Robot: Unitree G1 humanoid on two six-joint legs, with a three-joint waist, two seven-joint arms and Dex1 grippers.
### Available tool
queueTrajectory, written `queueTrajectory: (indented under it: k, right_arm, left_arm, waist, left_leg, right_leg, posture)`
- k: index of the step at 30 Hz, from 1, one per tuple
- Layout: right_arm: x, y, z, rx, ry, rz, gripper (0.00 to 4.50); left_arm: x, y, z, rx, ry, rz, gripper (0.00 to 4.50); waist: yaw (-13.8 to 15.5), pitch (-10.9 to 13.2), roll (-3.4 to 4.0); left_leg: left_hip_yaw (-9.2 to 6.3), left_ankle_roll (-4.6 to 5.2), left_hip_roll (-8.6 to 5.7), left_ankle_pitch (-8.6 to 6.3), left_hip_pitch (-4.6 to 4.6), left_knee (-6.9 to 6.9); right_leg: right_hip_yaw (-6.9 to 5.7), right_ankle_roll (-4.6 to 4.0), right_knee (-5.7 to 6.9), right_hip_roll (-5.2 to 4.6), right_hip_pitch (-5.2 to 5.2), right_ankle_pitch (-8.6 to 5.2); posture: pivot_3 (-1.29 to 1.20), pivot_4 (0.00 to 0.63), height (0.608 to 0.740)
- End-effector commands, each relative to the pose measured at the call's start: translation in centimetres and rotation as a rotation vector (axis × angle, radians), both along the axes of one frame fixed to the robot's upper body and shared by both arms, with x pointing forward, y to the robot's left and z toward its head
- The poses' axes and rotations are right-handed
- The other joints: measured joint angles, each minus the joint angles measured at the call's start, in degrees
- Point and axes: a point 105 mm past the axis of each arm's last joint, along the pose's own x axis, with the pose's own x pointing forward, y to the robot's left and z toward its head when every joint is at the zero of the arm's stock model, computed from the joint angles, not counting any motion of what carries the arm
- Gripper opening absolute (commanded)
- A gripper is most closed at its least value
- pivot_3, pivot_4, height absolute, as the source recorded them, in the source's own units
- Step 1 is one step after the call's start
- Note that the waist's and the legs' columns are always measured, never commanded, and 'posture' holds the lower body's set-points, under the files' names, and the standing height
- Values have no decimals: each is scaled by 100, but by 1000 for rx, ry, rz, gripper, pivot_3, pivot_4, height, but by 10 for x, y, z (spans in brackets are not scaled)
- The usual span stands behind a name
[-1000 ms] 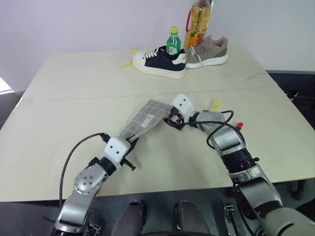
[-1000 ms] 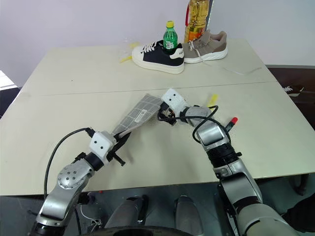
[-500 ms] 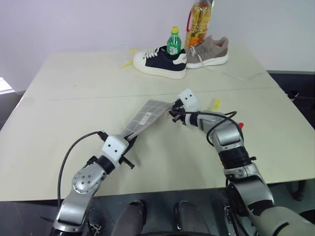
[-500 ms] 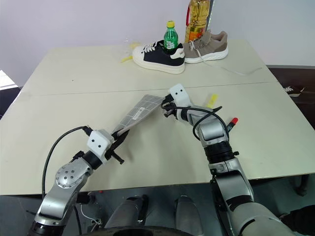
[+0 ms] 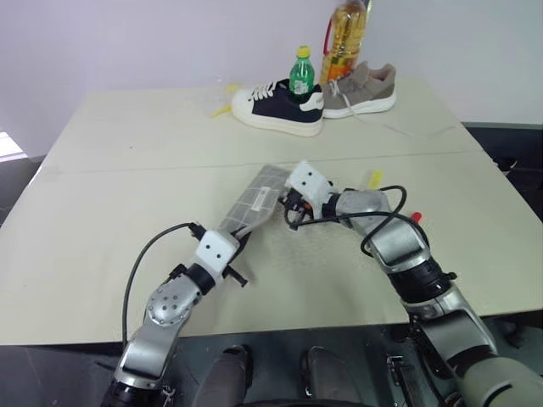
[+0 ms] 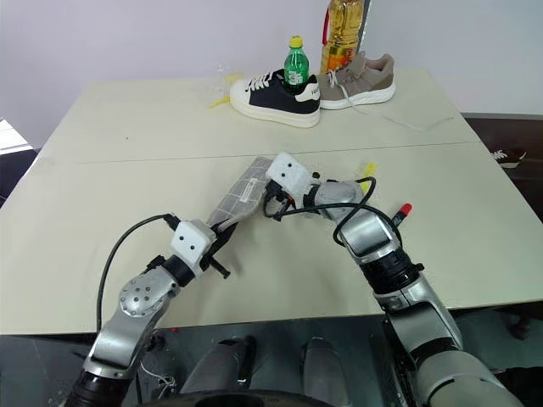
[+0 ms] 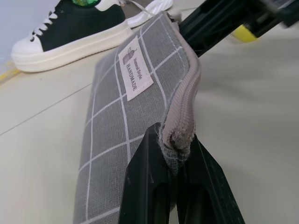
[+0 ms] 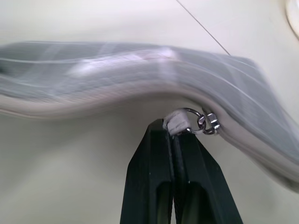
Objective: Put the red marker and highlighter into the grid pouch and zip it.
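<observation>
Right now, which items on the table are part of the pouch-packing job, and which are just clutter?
Job items:
- grid pouch, one end pinched by the left gripper, zipper pull pinched by the right gripper
- red marker, on the table
- highlighter, on the table

Lying about:
- dark sneaker
- grey sneaker
- green bottle
- oil bottle
- yellow scrap

Head views overlook the table [image 5: 127,170]; wrist views closely share the grid pouch [image 7: 121,116].

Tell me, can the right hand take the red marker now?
Probably not yet: the right hand is shut on the pouch's zipper tab. The red marker lies uncovered beside its arm.
</observation>
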Motion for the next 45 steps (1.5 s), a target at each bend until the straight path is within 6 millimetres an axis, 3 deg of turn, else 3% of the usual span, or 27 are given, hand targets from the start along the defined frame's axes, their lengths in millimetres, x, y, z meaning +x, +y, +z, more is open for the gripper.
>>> queueTrajectory:
  k: [1, 8, 13, 17, 28, 38, 45]
  right_arm:
    - [-22, 18, 12, -14, -50, 164, 69]
    - [-48, 20, 14, -79, -57, 331, 69]
    - [-51, 19, 13, -106, -66, 348, 69]
    - [-35, 10, 10, -115, -77, 253, 69]
    - [-3, -5, 9, -78, -80, 110, 69]
    - [-16, 15, 6, -59, -72, 194, 69]
    - [-15, 8, 11, -74, -89, 178, 69]
  left_arm:
    - [5, -11, 6, -1, -29, -17, 0]
    - [19, -22, 9, -56, -30, -21, 0]
    - [24, -37, 21, -113, -67, -72, 0]
    - [17, -46, 45, -230, -98, -139, 0]
    - [9, -22, 53, -229, -101, -94, 0]
    - [24, -31, 35, -84, -83, -84, 0]
    - [24, -26, 25, -93, -51, -88, 0]
  waist:
    - [-1, 0, 0]
    - [7, 0, -6]
    - [9, 0, -7]
    - [3, 0, -8]
    - [6, 1, -9]
    - [3, 0, -10]
    - [-1, 0, -9]
  left_leg:
    - [0, 0, 0, 0, 0, 0]
    - [0, 0, 0, 0, -2, 2]
    - [-1, 0, 0, 0, -3, 4]
    - [0, 0, 0, 0, -4, 6]
    - [0, -1, 0, 0, -4, 7]
    - [-1, -1, -1, 1, -3, 9]
    - [-1, -1, -1, 1, -4, 8]
  right_leg:
    - [-1, 0, 0, 0, 0, 0]
    - [-5, 3, 0, 0, 0, 1]
    - [-6, 3, 0, 1, 0, 1]
    - [-6, 4, 0, 1, -1, 2]
    - [-5, 2, 0, 1, 1, 1]
    - [-5, 3, 2, 3, 2, 2]
    - [-5, 4, 2, 3, 0, 3]
  posture:
    - [0, 150, 734]
    - [0, 150, 734]
    - [0, 150, 734]
    - [0, 150, 734]
    - [0, 150, 734]
    - [0, 150, 734]
    - [0, 150, 734]
